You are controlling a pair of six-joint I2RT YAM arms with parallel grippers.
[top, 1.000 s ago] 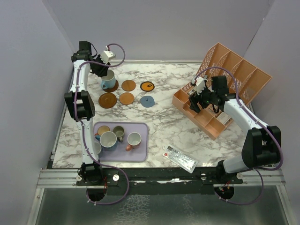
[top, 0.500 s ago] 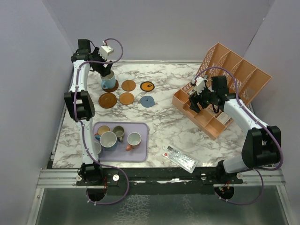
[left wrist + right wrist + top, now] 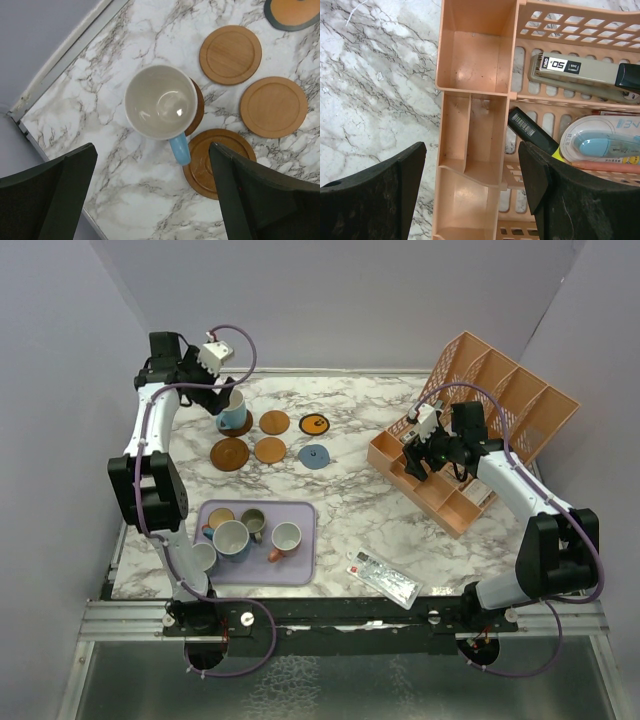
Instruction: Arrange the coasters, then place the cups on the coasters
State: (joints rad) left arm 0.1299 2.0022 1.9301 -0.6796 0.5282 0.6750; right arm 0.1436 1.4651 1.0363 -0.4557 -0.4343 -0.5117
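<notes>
A light blue cup [image 3: 160, 102] stands upright on a dark brown coaster [image 3: 199, 107] at the back left, its handle toward a second dark brown coaster [image 3: 200, 165]. My left gripper [image 3: 152, 145] hovers above it, open and holding nothing. Two tan coasters [image 3: 274, 422] [image 3: 270, 449], an orange one with a black mark [image 3: 315, 424] and a grey-blue one [image 3: 315, 456] lie beside them. Several more cups [image 3: 232, 538] sit on the lavender tray [image 3: 303, 568]. My right gripper [image 3: 471, 145] hangs open over the orange organiser [image 3: 470, 100], nothing between its fingers.
The organiser [image 3: 470, 430] at the right holds a stapler [image 3: 580, 75], a marker [image 3: 532, 131] and a correction tape [image 3: 600, 142]. A flat white packet [image 3: 385, 578] lies near the front edge. One white cup [image 3: 205, 556] stands inside the tray, at its left edge.
My left gripper has opened, let go of the light blue cup on the dark brown coaster, and risen back toward the front left. The right arm has stayed still.
</notes>
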